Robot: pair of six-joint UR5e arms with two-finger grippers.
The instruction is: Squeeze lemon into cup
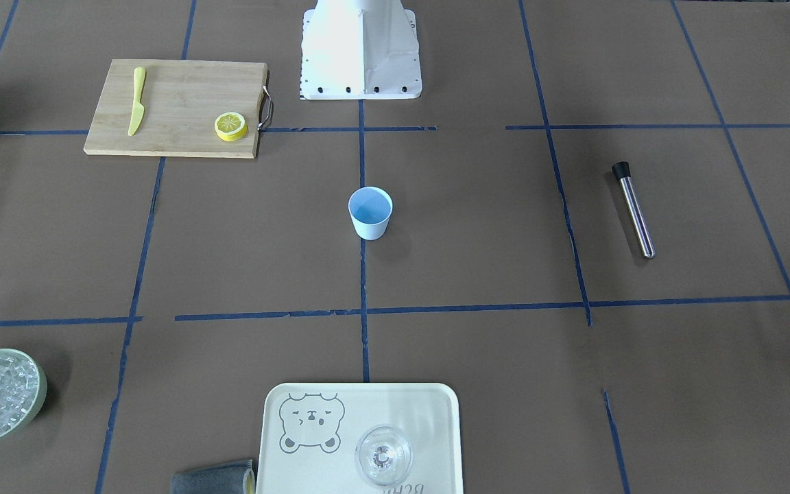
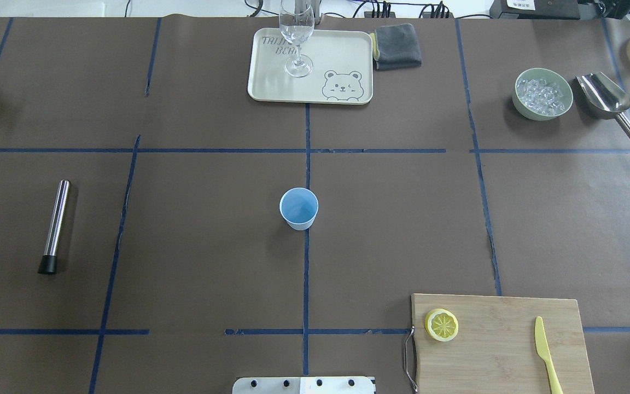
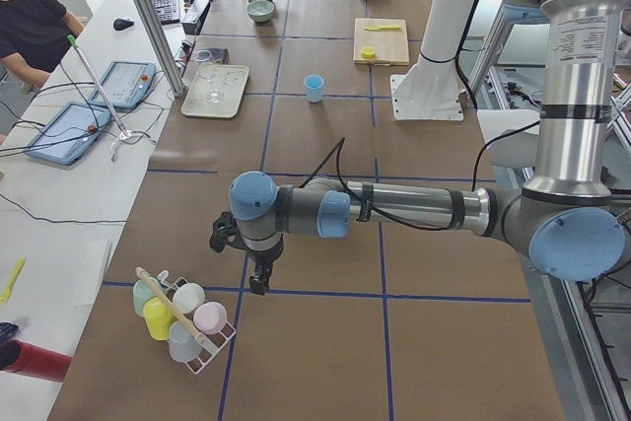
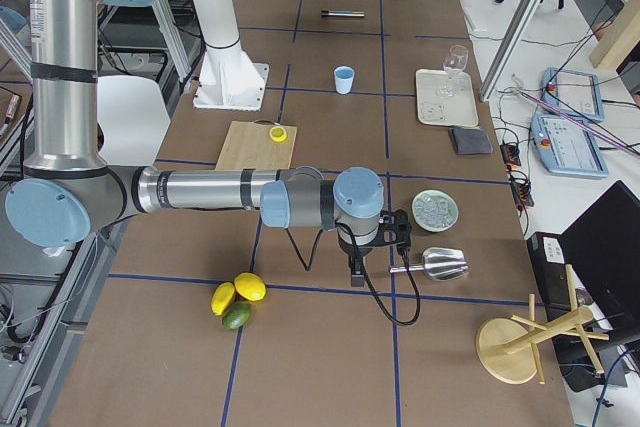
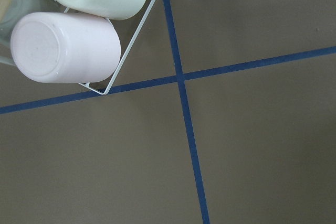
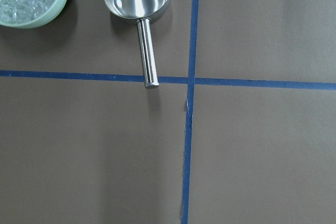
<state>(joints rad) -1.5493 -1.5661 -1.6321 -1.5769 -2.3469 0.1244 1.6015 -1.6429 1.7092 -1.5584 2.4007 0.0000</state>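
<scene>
Overhead exterior shows the lemon [image 2: 442, 324] well apart from your right end effector [image 4: 357, 275], whose grip you cannot tell; pinch squarely across the rind, then centre over the cup [image 2: 298, 208].

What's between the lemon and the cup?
No object. In the overhead view the lemon sits on the board; past the board's corner only bare paper runs to the cup.

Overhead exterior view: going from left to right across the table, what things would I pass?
Metal tube with black cap → pale-blue cup → gray folded cloth → lemon slice → green bowl of ice → metal scoop.
</scene>
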